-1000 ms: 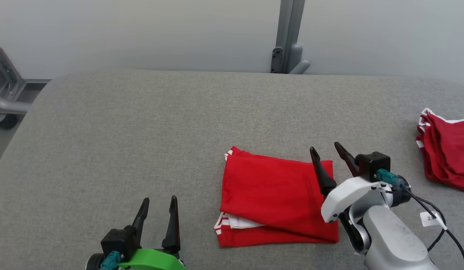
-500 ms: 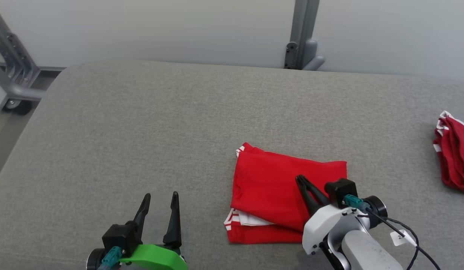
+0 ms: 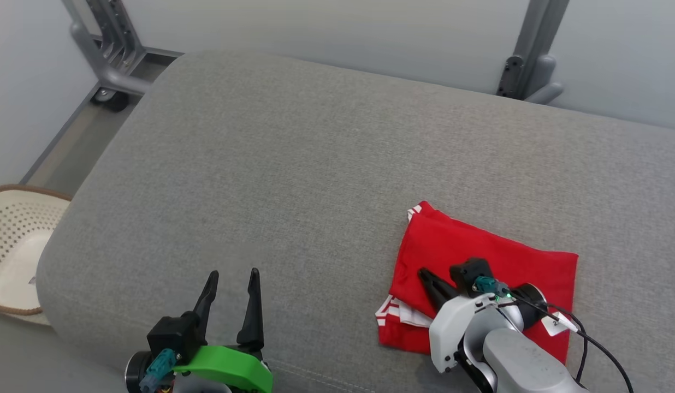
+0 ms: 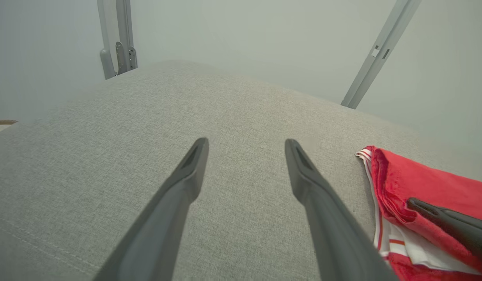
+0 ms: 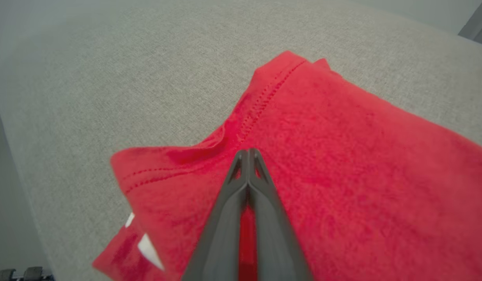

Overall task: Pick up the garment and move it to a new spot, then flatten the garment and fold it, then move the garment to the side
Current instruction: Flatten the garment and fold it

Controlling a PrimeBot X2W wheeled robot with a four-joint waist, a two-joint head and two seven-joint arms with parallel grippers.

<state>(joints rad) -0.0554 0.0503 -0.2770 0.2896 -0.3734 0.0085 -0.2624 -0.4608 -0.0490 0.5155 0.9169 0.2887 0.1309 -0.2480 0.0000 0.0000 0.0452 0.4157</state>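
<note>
Right hand [image 3: 423, 272] snapped together atop folded red garment [image 3: 479, 251], pinch unclear; left hand [image 3: 234, 273] apart above grey cushion [image 3: 288, 164].

Black fingers [image 3: 253, 316], green cover [image 3: 224, 372], white shell [image 3: 456, 325]

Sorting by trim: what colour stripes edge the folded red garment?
White trim stripes; clearest in the left wrist view.
</note>
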